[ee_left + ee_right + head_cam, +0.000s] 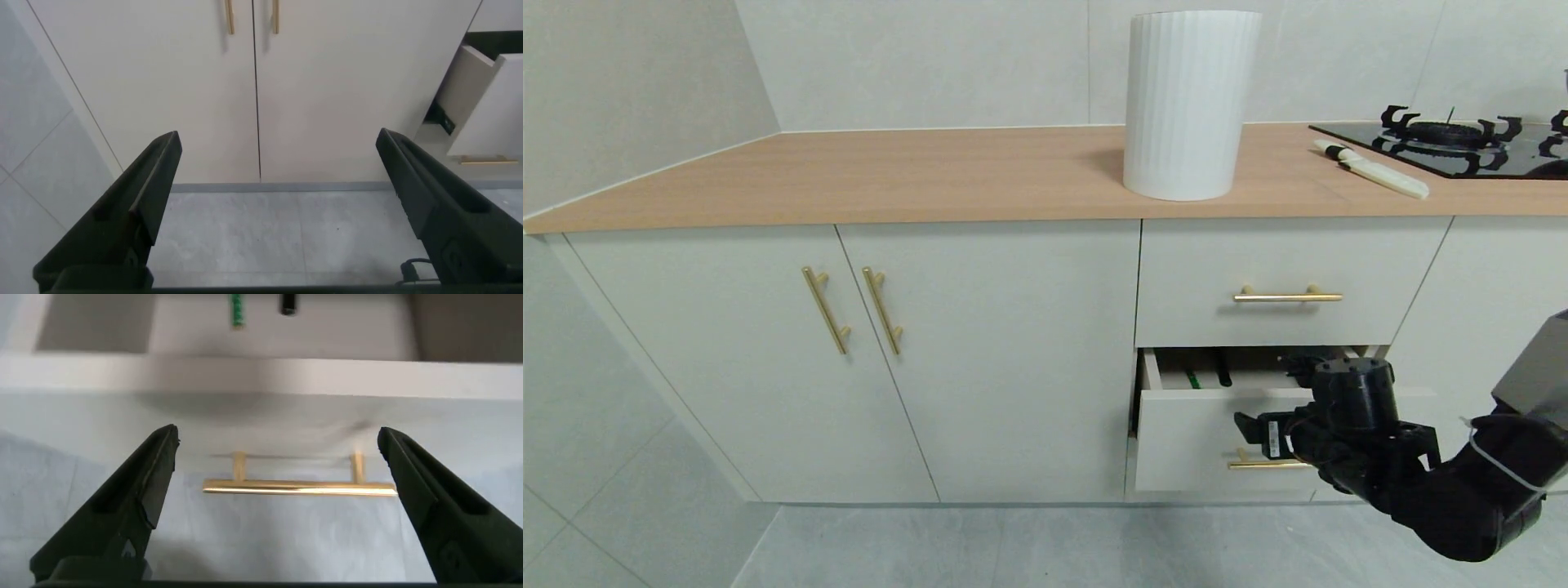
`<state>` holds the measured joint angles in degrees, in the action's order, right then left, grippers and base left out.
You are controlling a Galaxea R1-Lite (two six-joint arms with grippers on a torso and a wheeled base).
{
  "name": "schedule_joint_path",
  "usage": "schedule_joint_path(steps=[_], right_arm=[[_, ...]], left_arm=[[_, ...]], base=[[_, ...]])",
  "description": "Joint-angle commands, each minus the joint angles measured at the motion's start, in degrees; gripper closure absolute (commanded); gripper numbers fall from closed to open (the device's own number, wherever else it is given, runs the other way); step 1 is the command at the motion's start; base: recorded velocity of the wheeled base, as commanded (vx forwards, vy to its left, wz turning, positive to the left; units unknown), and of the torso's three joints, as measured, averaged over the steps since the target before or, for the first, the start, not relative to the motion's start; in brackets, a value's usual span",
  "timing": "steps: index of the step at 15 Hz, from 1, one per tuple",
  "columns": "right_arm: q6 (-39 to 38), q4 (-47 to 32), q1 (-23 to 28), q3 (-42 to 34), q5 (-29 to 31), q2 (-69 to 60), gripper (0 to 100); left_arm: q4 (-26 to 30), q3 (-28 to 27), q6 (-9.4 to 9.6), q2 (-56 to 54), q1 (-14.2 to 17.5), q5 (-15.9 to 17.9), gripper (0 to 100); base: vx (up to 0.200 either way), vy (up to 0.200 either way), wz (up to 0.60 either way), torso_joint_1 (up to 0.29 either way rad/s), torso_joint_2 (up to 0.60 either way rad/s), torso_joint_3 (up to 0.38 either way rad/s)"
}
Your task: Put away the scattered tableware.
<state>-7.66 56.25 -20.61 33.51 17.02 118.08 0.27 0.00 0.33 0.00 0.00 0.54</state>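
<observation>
Head view: middle drawer (1184, 445) ajar, utensils (1221, 371) inside; right end effector (278, 439), left end effector (278, 143) agape, empty.

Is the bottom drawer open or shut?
Shut. The middle drawer has its front standing out from the cupboard, and its inside shows behind the front.

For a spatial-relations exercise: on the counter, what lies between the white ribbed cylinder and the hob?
A cream knife lies on the counter between the cylinder and the hob; the head view shows it.
</observation>
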Motion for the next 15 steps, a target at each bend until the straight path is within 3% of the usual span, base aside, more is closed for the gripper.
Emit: schedule_joint_path(steps=[1,8,15], right_arm=[[1.68,4.75,1.01,0.33,-0.85,4.79,0],[3.35,16.17,3.74,3.31,-0.76,13.14,0],[2.91,17.58,6.82,9.55,0.12,17.01,0]], left_arm=[[0.00,0.00,0.02,0.00,0.00,-0.01,0],[0.00,0.00,0.02,0.00,0.00,-0.01,0],[0.00,0.00,0.02,0.00,0.00,-0.01,0]], base=[[0.000,0.000,0.00,0.000,0.00,0.000],[0.000,0.000,0.00,0.000,0.00,0.000],[0.000,0.000,0.00,0.000,0.00,0.000]])
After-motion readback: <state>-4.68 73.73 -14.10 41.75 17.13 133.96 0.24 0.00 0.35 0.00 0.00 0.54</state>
